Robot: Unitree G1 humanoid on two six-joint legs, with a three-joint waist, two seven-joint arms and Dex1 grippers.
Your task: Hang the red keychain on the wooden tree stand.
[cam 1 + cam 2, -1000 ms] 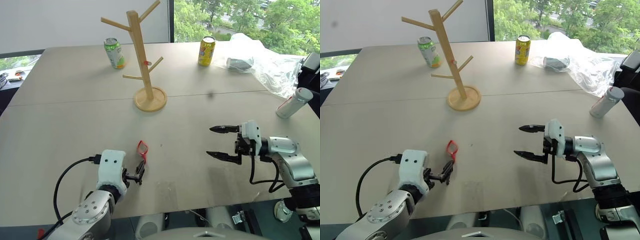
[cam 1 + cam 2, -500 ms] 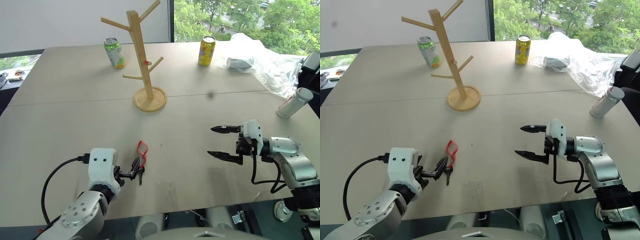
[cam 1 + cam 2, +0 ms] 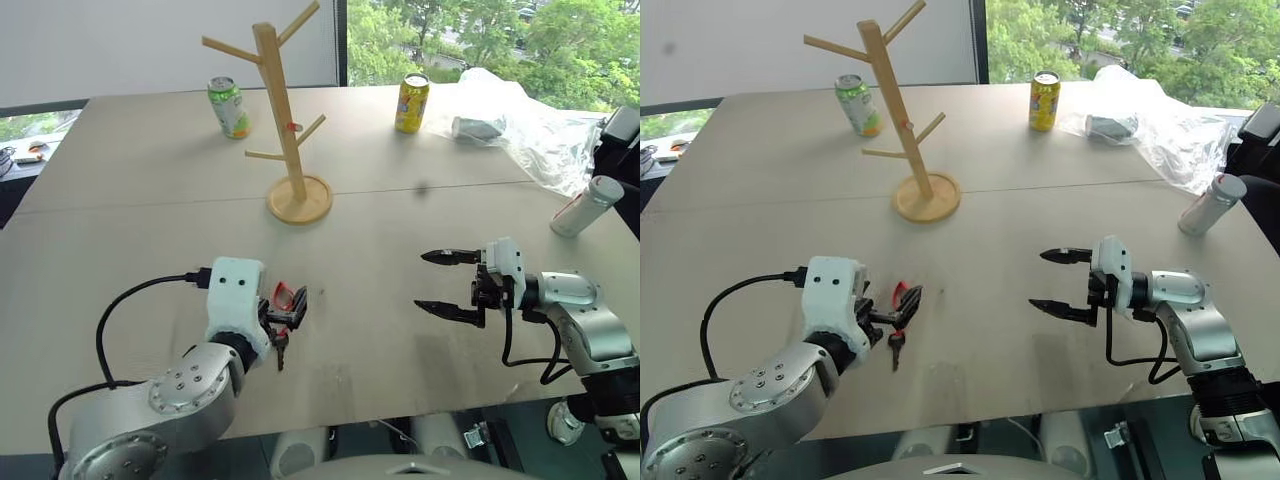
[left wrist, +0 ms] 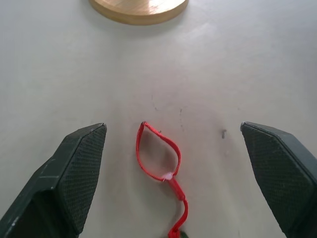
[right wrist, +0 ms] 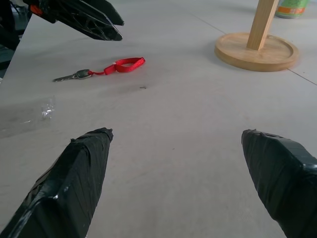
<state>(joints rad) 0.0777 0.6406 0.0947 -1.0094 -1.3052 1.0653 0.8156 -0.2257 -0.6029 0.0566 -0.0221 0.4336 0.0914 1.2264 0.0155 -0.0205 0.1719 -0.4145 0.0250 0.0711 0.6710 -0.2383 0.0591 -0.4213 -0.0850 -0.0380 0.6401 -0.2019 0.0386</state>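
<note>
Both black two-fingered grippers stand spread wide and empty: the left gripper [image 3: 288, 312] at lower left of the head view, the right gripper [image 3: 442, 282] at centre right. One red keychain [image 4: 161, 158], a red fabric loop with a dark key, lies flat on the grey table [image 3: 150, 220] between the left fingers, untouched. One light-wood tree stand [image 3: 283, 120] rises upper centre. Three upright cans: green [image 3: 229, 106], yellow [image 3: 412, 102], silver [image 3: 586, 206] near the right edge. Bare tabletop separates the keychain and stand. No label is readable.

Bare table [image 3: 400, 250] lies between grippers and wooden tree stand [image 3: 283, 120].
</note>
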